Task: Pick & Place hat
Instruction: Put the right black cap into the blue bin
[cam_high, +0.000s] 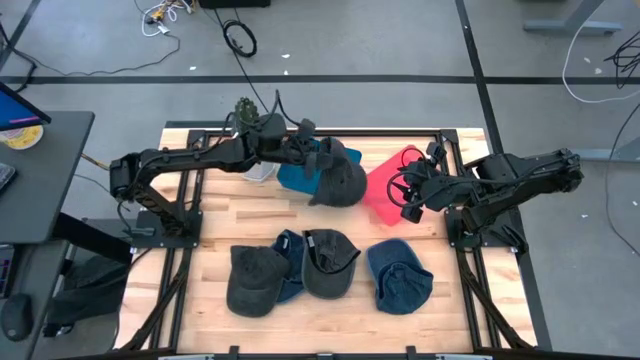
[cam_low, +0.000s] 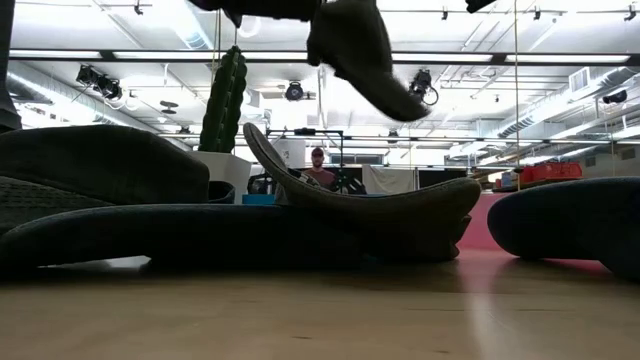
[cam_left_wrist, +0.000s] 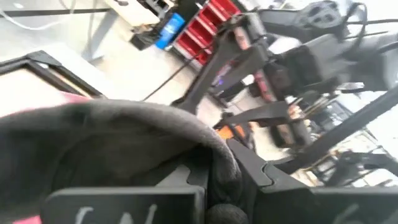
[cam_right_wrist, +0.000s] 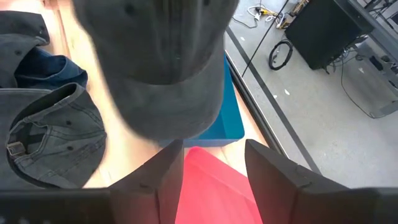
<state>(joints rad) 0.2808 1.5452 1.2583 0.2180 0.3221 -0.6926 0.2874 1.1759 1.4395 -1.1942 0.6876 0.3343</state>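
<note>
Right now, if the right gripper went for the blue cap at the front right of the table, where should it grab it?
Probably the blue cap's raised crown edge, coming straight down from above: it lies apart from the neighbouring caps, clear of the right gripper.

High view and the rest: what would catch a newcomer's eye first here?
The left gripper holds a dark grey cap lifted above the blue bin, beside the red bin at the table's far side. The right gripper waits open over the red bin. Along the near edge of the wooden table lie four more caps, grey and blue.
</note>
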